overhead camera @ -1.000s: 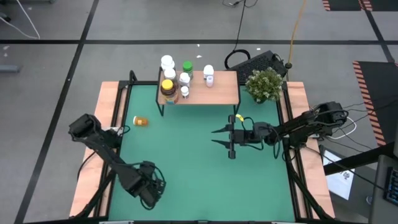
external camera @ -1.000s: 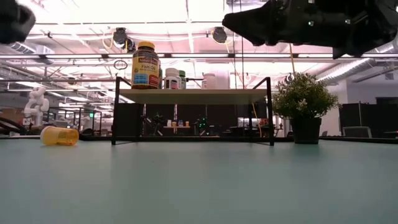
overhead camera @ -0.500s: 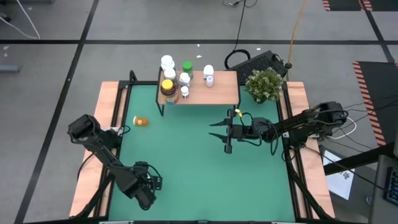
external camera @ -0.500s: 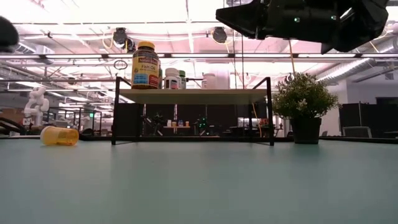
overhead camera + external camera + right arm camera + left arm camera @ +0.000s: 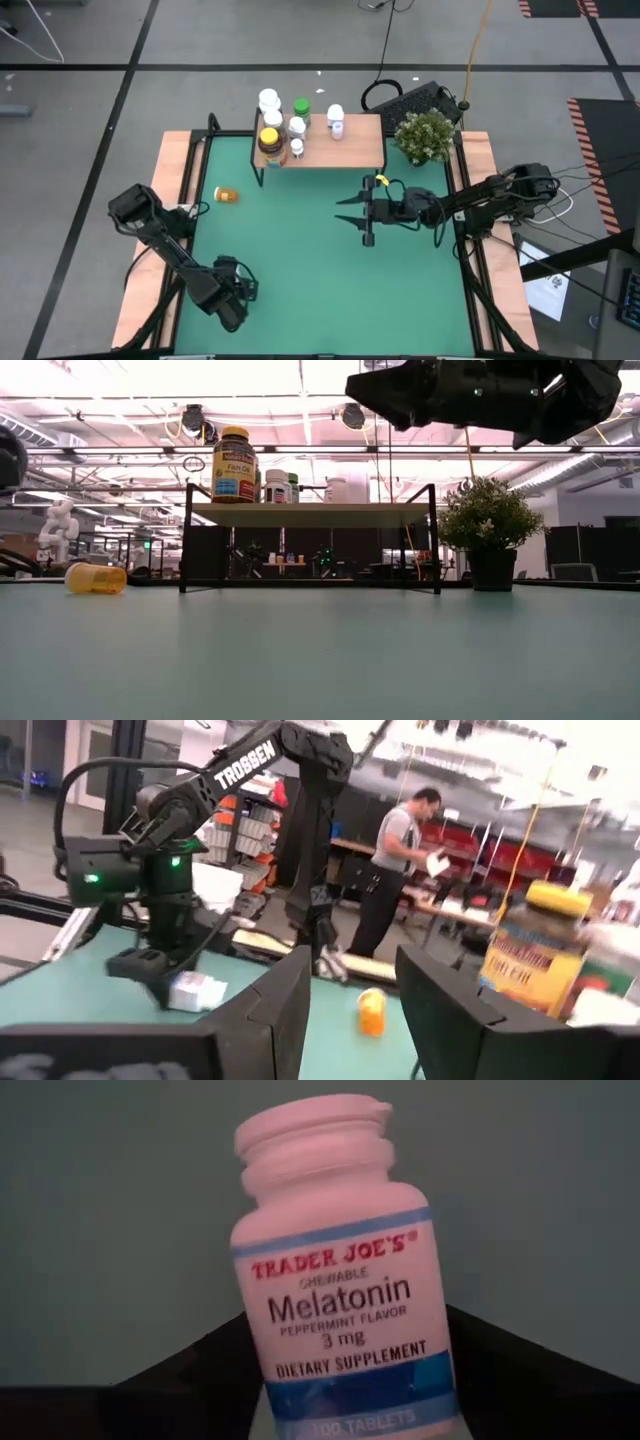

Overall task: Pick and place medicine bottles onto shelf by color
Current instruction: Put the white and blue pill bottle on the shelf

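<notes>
A white Melatonin bottle [image 5: 335, 1230] lies on its side on the green table, its cap [image 5: 315, 1130] pointing away from my left wrist. My left gripper [image 5: 230, 303] hangs over it near the table's near left corner, pointing down, open, one finger on each side of the bottle's body. My right gripper [image 5: 355, 214] hovers level over the table's middle, open and empty, pointing toward the left edge. An orange bottle [image 5: 227, 195] lies on its side at the far left. The wood-topped shelf [image 5: 345, 150] carries an amber bottle with a yellow lid [image 5: 269, 143] and several white bottles [image 5: 297, 128]. My left gripper comes from above with its fingers [image 5: 190, 1380] standing along the two sides of the bottle's lower body [image 5: 272, 1365]. Whether they touch it I cannot tell. The bottle lies flat on the table.
A green potted plant [image 5: 426, 136] stands at the far right corner beside the shelf. A green-capped bottle [image 5: 301, 107] and a white one [image 5: 268, 100] show at the shelf's far edge. A person [image 5: 395, 870] works in the room beyond. Open green table lies between the arms.
My left gripper has sunk toward the table and drifted a little toward the left edge, rolling slightly about its own line. My right gripper has risen a little and edged toward the shelf. The bottles on the shelf and the orange bottle have stayed where they were.
</notes>
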{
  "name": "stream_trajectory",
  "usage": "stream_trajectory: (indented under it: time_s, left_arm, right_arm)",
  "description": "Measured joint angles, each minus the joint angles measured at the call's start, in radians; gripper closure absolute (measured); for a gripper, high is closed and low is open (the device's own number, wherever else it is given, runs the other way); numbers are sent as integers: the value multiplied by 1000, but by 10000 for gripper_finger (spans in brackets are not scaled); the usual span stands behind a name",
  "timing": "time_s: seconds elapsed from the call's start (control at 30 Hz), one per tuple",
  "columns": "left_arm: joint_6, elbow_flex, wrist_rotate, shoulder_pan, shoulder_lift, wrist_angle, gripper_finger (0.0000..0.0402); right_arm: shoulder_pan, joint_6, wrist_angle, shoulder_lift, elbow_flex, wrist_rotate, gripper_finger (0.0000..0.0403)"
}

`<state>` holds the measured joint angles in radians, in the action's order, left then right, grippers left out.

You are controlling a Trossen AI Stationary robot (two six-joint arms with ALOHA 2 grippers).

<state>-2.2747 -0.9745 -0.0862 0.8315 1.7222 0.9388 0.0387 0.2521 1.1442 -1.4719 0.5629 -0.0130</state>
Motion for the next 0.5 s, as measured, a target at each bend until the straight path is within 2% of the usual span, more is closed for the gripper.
stream_trajectory:
  time_s: [0.13, 0.33, 0.5]
  left_arm:
    - [83, -2, -101, -24, 0, 39, 184]
    - [307, -46, -366, -71, 0, 47, 185]
    - [667, -107, -584, -109, 0, -13, 174]
  right_arm:
    - [0, -125, -39, 0, 0, -8, 261]
    - [3, -262, -130, 0, 0, 115, 238]
    - [24, -393, -220, 0, -1, 118, 183]
